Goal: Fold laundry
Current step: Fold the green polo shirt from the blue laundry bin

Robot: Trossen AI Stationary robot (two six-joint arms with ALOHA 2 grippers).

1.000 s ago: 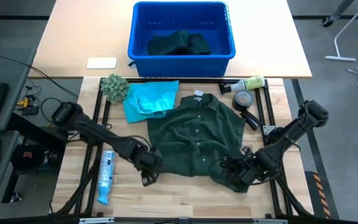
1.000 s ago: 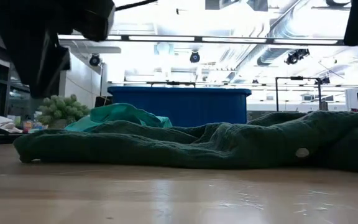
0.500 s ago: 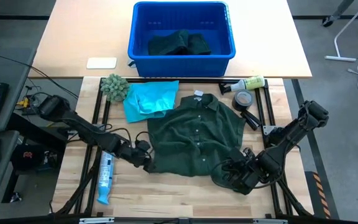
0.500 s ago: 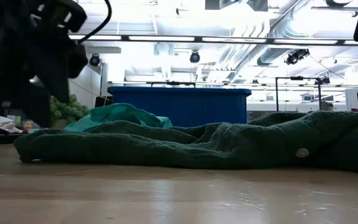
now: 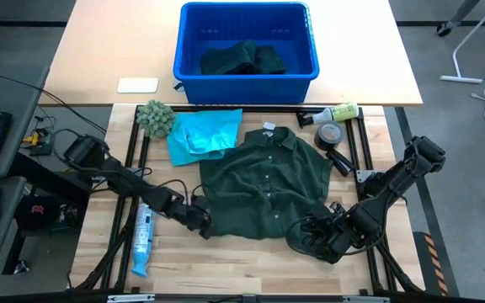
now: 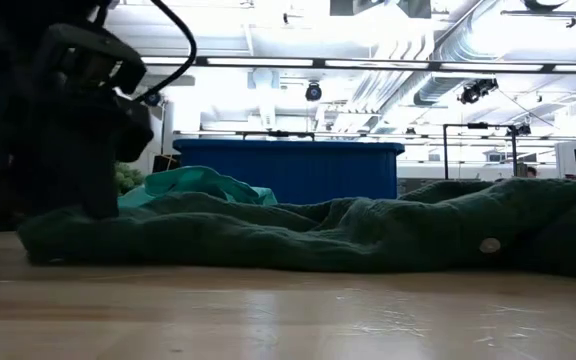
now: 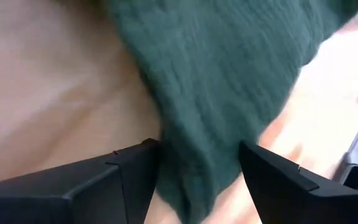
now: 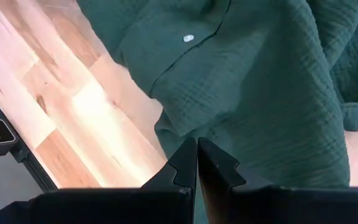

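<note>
A dark green button shirt (image 5: 263,189) lies spread on the wooden table with its white neck tag toward the far side. A turquoise shirt (image 5: 202,133) lies crumpled at its far left. My left gripper (image 5: 203,224) is down at the green shirt's near-left corner. It is open, and the corner (image 7: 197,155) lies between its two fingers. My right gripper (image 5: 320,240) is shut at the shirt's bunched near-right corner. My left gripper's fingers (image 7: 135,174) stand on either side of the shirt's corner; I cannot tell whether they touch it. My right gripper pinches a bunch of green cloth (image 8: 211,127) near the shirt's near-right corner between its shut fingertips, slanting down from above. That part is raised, while the rest lies on the table; how many layers does not show.
A blue bin (image 5: 183,59) with dark green cloth inside stands on the far table. A green succulent plant sits far left. A bottle (image 5: 337,112), a tape roll (image 5: 330,133) and a black tool (image 5: 337,162) lie far right. A blue-white tube (image 5: 143,240) lies near left.
My left gripper has come down to the table, rolling its wrist as it sank. It has moved in on the green shirt's near-left corner, which is now between its fingers. My right gripper and the shirt have stayed where they were.
</note>
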